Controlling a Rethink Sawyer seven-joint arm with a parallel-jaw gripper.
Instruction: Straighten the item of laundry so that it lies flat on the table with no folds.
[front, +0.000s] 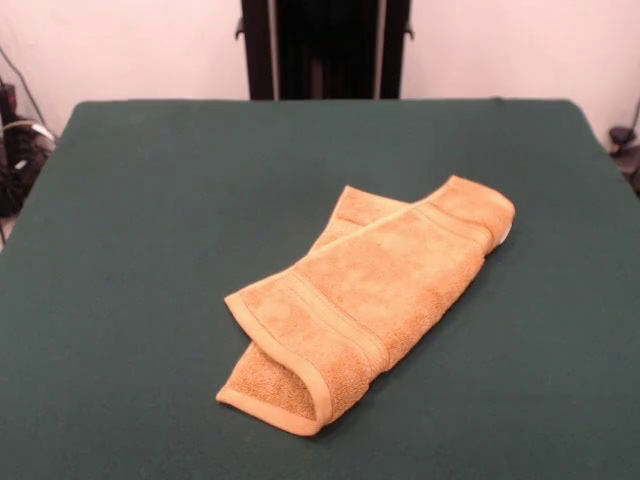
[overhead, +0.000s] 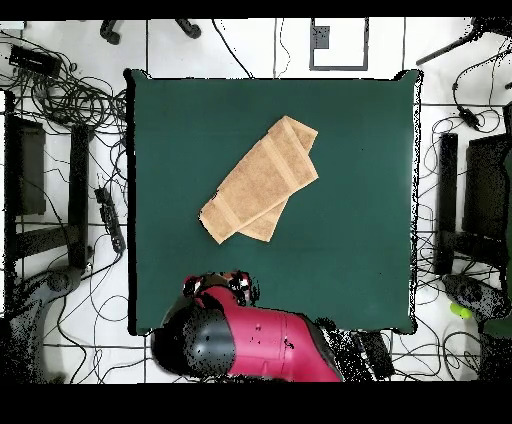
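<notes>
The item of laundry (front: 370, 300), an orange-tan towel, lies folded over on itself as a slanted strip in the middle of the dark green table (front: 150, 200). Its near end is doubled under, and a corner of the lower layer sticks out at the far side. In the overhead view the towel (overhead: 262, 180) runs diagonally across the table (overhead: 350, 250). The red arm is drawn back at the table's bottom edge. The gripper (overhead: 228, 286) there is well apart from the towel, and it is open. The front view shows no gripper.
Cables (overhead: 70, 95) and black stands (overhead: 45, 200) crowd the floor to the left of the table, and more black frames (overhead: 470, 200) stand to the right. A white tag (front: 507, 234) peeks out at the towel's far right end.
</notes>
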